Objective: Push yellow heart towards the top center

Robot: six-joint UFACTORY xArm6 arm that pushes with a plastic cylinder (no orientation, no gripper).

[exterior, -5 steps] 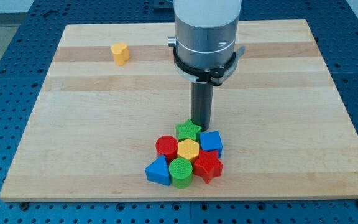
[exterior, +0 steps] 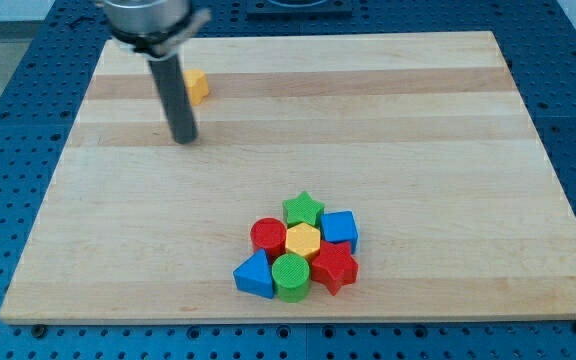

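Observation:
The yellow heart [exterior: 197, 86] sits on the wooden board near the view's top left, partly hidden behind my rod. My tip [exterior: 184, 140] rests on the board just below and slightly left of the heart, a short gap apart from it. A cluster of blocks lies at the bottom centre: a green star [exterior: 304, 209], a red cylinder [exterior: 267, 236], a yellow hexagon [exterior: 303, 240], a blue cube [exterior: 340, 229], a blue triangle [exterior: 254, 275], a green cylinder [exterior: 291, 276] and a red block [exterior: 334, 267].
The wooden board [exterior: 448, 150] lies on a blue perforated table [exterior: 8, 90]. The board's top edge runs just above the heart.
My rod has moved from just above the green star at the centre to the top left, next to the yellow heart. No block has moved.

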